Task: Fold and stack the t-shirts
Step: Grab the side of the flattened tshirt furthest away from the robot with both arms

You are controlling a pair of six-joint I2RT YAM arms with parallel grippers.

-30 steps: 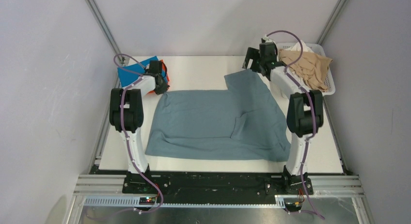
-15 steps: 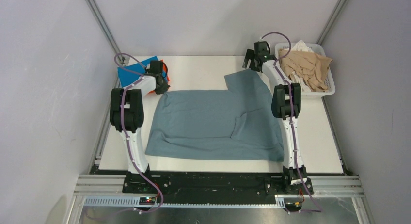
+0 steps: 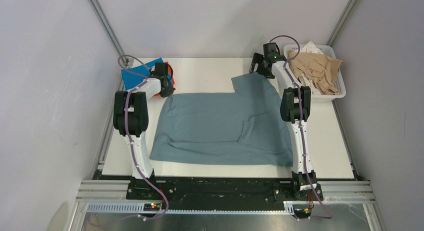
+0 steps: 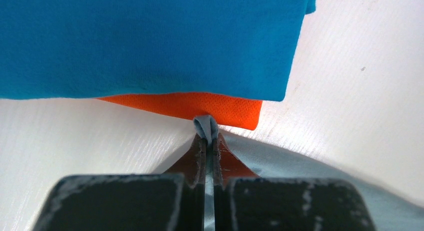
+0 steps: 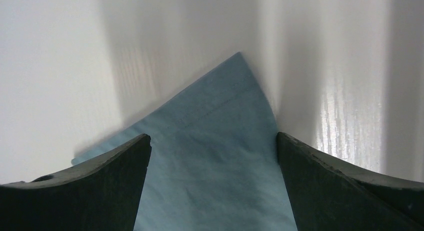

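Only a strip of the orange shirt (image 4: 227,109) shows below the blue shirt (image 4: 150,41), which probably covers the rest.

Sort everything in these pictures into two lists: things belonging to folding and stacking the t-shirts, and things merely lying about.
Part of the job: grey-blue t-shirt, spread out; bright blue t-shirt atop orange t-shirt; left pincer, shut on the grey-blue edge; right pincer, open over its far corner; white basket; beige garment and white garment in it.
Lying about: nothing.
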